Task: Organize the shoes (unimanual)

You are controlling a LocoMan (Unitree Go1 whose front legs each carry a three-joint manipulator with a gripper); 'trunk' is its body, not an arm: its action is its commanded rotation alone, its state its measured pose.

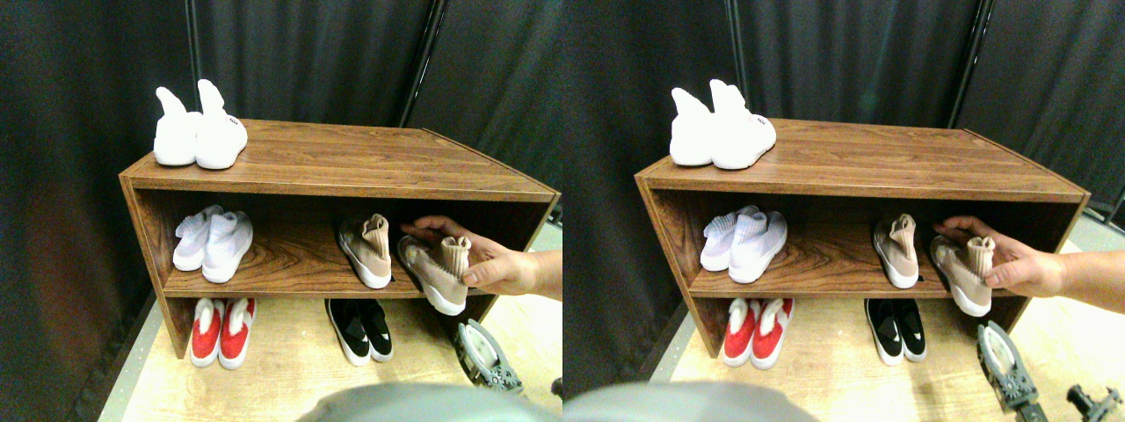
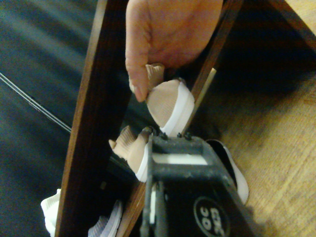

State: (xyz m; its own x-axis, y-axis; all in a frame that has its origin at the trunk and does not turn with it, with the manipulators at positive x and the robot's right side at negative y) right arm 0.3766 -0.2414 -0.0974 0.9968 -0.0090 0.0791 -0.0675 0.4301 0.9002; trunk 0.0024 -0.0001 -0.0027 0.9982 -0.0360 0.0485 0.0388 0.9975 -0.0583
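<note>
Black curtains hung behind the shelf [image 1: 343,167]. A hand [image 1: 497,264] was placing a tan shoe [image 1: 435,272] at 3 o'clock, overhanging. Gripper [image 1: 488,356] waited at 5; couldn't tell its opening. Guess straightening comes next.

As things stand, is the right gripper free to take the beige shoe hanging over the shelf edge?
Probably not yet: a person's hand is gripping that beige shoe, while the right gripper hovers in front of the shelf just below.
</note>
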